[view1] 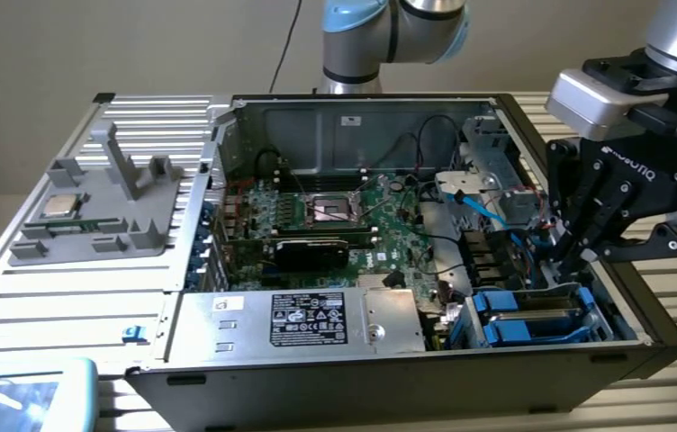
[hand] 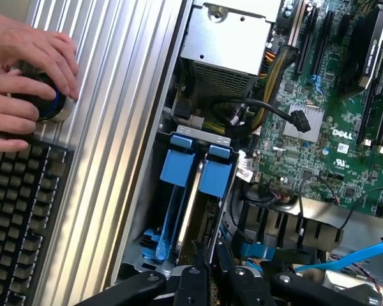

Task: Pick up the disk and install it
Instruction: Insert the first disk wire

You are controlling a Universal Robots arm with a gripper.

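Wrist view: disk [hand: 214,178] partly hidden beneath hand [hand: 207,268]

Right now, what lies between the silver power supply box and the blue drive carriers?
Loose black and yellow cables, seen in the wrist view, cross between the power supply box and the blue drive carriers.

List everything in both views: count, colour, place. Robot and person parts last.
computer case: one, black, open, on the table
table: one, silver, slatted, under the case
motherboard: one, green, inside the case
power supply box: one, silver with black label, inside the case
disk carriers: two, bright blue, side by side in the drive bay
fixture: one, grey, on the table, exterior view's left of the case
processor chip: one, silver, on the fixture
keyboard: one, black, on the table
knob: one, black and blue, under the hands
gripper: one, black, above the disk carriers
hands: two, on the knob
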